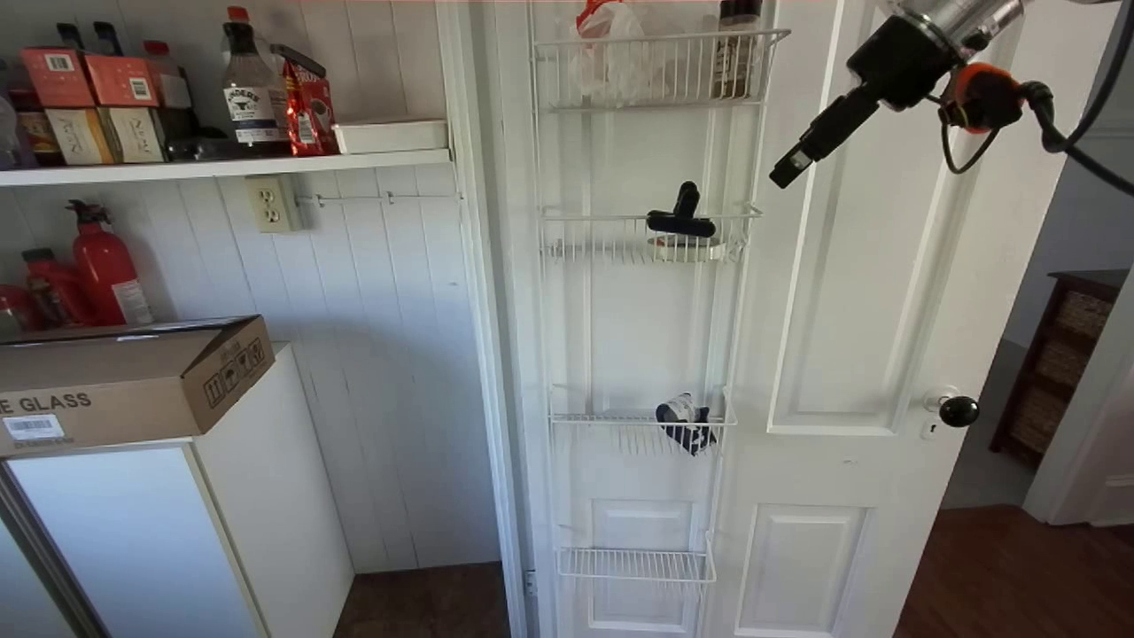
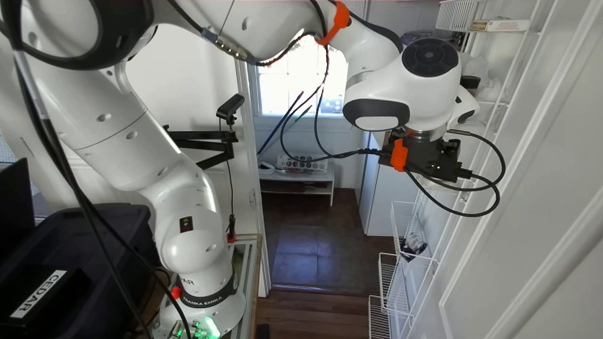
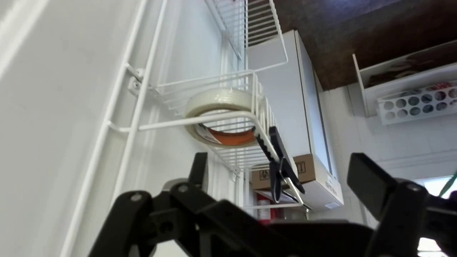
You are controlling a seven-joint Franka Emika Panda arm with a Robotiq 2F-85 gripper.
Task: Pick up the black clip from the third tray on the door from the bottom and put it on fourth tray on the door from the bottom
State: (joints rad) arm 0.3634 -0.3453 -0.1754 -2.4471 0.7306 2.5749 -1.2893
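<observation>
The black clip [image 1: 680, 221] is clamped on the front rim of the third tray [image 1: 594, 217], with its handle pointing up. The wrist view shows the clip [image 3: 279, 167] biting the white wire rim [image 3: 160, 125] beside a tape roll. The fourth tray [image 1: 669, 37], with close vertical wires, hangs above it on the white door [image 1: 850, 266]. My gripper [image 1: 791, 168] is open and empty, above and to the right of the clip in this exterior view. In the wrist view the clip lies between the spread fingers [image 3: 278, 157], beyond their tips. The arm hides the clip in an exterior view.
A tape roll [image 3: 221, 100] lies in the third tray. The fourth tray holds a plastic bag [image 1: 616, 62] and a dark bottle [image 1: 737, 58]. A black-and-white patterned item [image 1: 687, 424] sits in the second tray. A dark door knob [image 1: 959, 411] sticks out at the right. Cables loop around the wrist.
</observation>
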